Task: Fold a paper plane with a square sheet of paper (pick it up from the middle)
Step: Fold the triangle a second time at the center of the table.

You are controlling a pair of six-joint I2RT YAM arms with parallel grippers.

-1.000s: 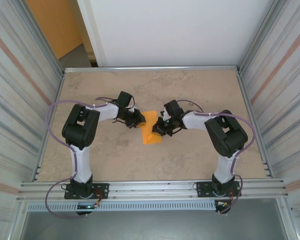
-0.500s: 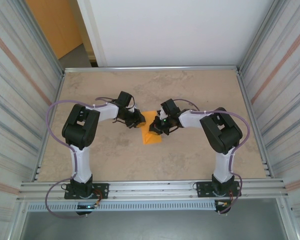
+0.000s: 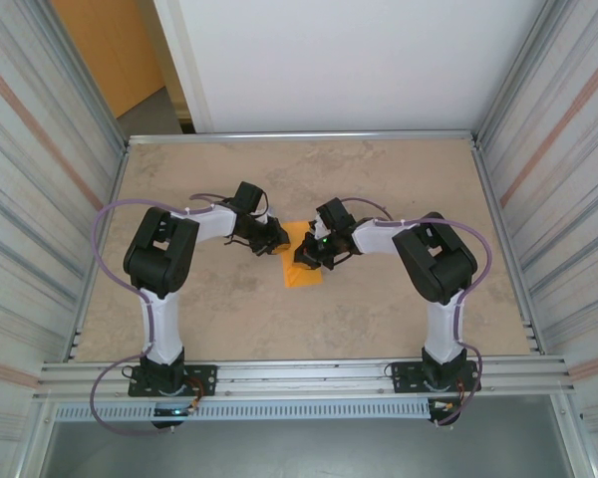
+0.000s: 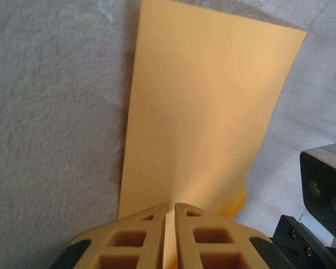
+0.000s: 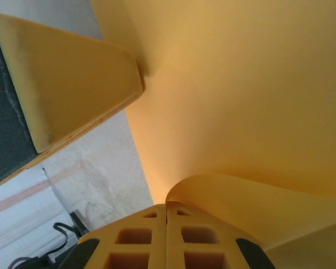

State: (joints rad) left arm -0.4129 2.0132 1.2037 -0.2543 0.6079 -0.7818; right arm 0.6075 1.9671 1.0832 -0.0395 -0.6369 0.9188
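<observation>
Top view: bright-orange thin paper sheet, folded oblong, at centre of mottled-beige table, between left gripper and right gripper.
Left wrist: jaws slightly apart, holding sheet down.
Right wrist: jaws pinching lifted, curling flap.
Progress judged early: no pointed nose, wings unformed.

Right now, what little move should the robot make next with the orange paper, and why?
Probably the right pincer should carry its flap across toward the left pincer and lay it down. Only the right pincer is shut on the paper; the right one's part curls up in a loop, not yet creased, while the left one, slightly open, steadies the sheet from above.
</observation>
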